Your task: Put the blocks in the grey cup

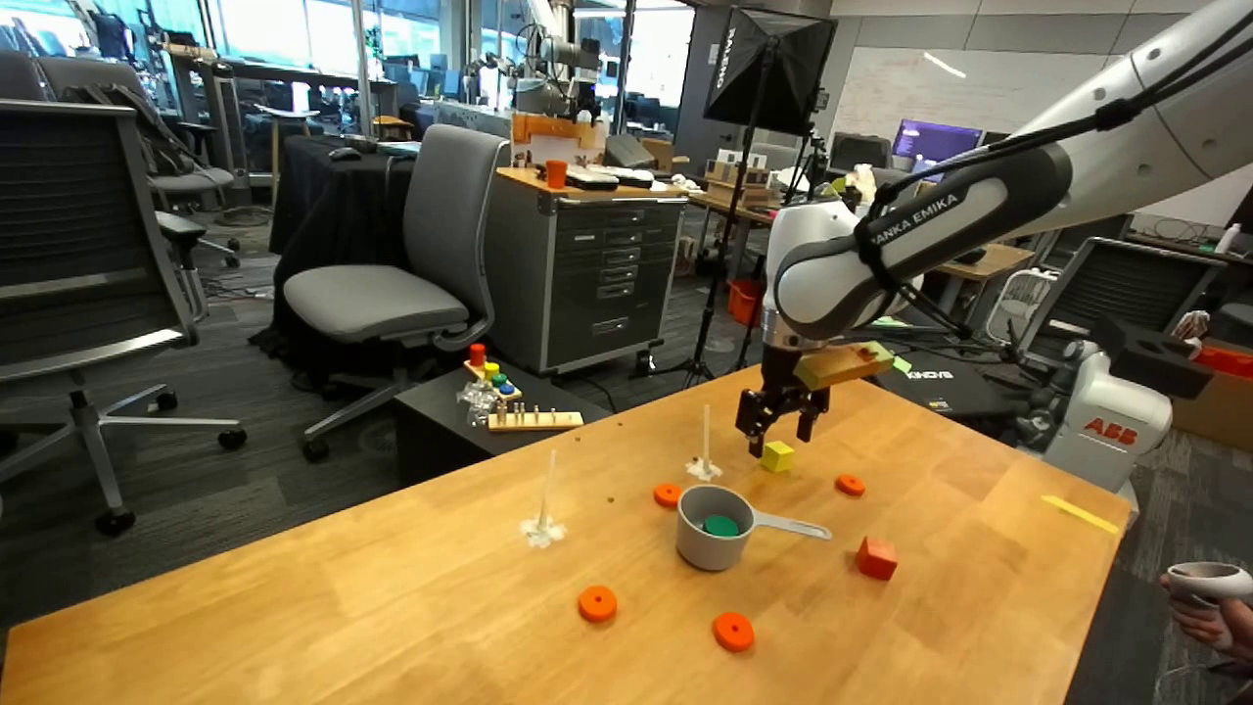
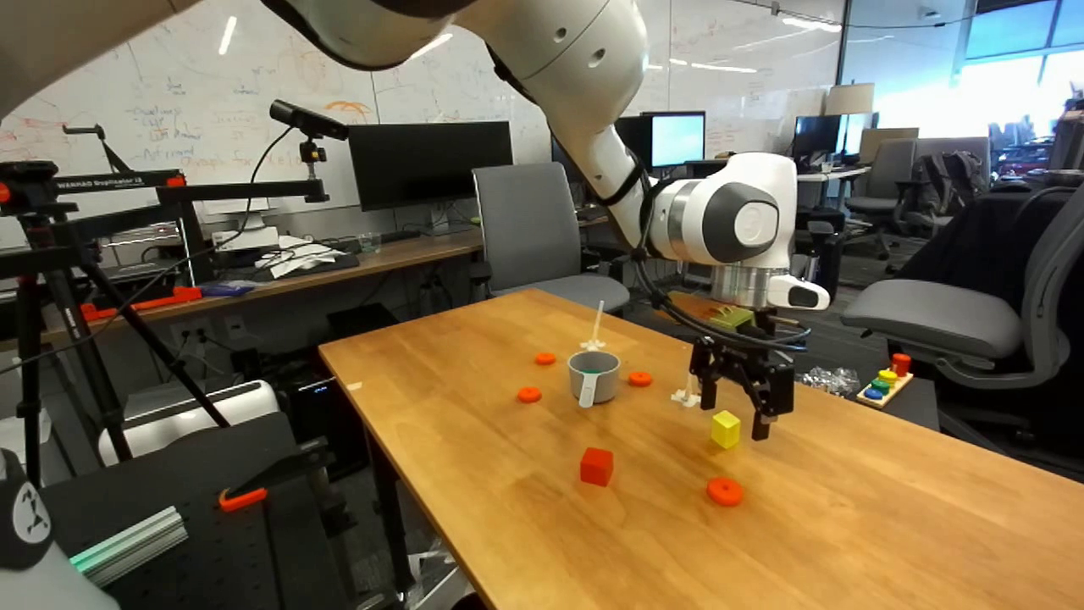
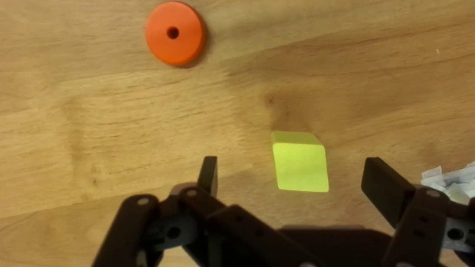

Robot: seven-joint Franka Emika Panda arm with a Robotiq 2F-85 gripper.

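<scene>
The grey cup (image 1: 707, 550), with a handle, stands upright on the table and shows in both exterior views (image 2: 607, 387). A green disc (image 1: 721, 527) lies inside it. A yellow cube (image 1: 777, 456) sits on the table under my gripper (image 1: 780, 443). In the wrist view the cube (image 3: 302, 167) lies between the two spread fingers of the gripper (image 3: 291, 161), touching neither. The gripper is open and empty, above the table. A red cube (image 1: 876, 558) sits near the handle's side. Several orange discs (image 1: 597, 604) lie around the cup; one disc (image 3: 175, 33) shows in the wrist view.
Two thin upright sticks (image 1: 706, 441) (image 1: 548, 494) are fixed to the table with white material; one stands close to the gripper. The wooden table (image 1: 392, 607) has a yellow tape strip (image 1: 1080, 514) near an edge. A low black stand (image 1: 440, 431) holds other toys.
</scene>
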